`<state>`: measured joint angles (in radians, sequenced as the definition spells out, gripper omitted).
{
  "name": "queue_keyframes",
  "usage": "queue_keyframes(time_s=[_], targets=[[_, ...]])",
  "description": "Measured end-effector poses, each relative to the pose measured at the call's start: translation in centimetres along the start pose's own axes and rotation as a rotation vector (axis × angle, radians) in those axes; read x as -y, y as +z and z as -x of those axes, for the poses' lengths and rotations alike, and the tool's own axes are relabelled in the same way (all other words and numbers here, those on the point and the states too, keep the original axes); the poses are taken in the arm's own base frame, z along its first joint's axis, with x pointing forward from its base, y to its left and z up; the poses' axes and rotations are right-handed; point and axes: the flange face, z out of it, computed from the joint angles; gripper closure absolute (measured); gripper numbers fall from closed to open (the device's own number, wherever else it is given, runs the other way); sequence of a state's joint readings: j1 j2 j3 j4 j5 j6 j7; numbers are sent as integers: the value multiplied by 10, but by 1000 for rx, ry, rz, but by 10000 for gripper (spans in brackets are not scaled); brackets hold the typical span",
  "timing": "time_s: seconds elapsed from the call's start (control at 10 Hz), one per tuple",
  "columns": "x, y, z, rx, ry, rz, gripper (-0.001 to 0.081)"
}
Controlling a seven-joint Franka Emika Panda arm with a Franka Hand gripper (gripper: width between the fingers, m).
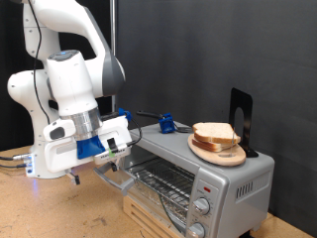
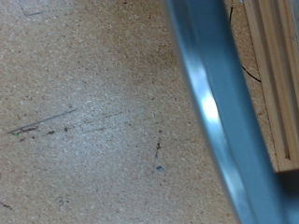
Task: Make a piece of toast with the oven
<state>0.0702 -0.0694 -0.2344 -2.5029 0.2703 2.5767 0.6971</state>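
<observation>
Exterior view: gripper (image 1: 117,159) at oven (image 1: 213,178) door edge, fingers open; toast (image 1: 215,133) atop oven risks sliding if jolted.

A: What is the oven (image 1: 203,169) made of?
B: Silver-grey metal with a satin sheen, and a wire rack (image 1: 158,178) of bright metal inside. In the wrist view a metal bar (image 2: 220,112) shines glossy with a white highlight.
A: And the counter (image 2: 84,112)?
B: Matt, speckled, like particle board, scuffed with dark marks.
A: The plate (image 1: 220,152)?
B: Smooth wood, faintly polished. The two slices of toast (image 1: 214,133) on it look dry and matt.
A: The arm (image 1: 69,59)?
B: Glossy white plastic, with blue plastic parts (image 1: 91,146) at its four o'clock.
</observation>
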Motion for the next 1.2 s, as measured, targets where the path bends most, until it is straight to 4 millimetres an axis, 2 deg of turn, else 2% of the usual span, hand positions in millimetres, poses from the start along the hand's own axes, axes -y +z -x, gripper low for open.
queue_keyframes(time_s=[0.4, 0.8, 1.2], targets=[[-9, 13, 0, -22, 14, 75, -2], [-14, 12, -5, -27, 5, 61, -2], [-29, 13, -9, -23, 6, 69, -2]])
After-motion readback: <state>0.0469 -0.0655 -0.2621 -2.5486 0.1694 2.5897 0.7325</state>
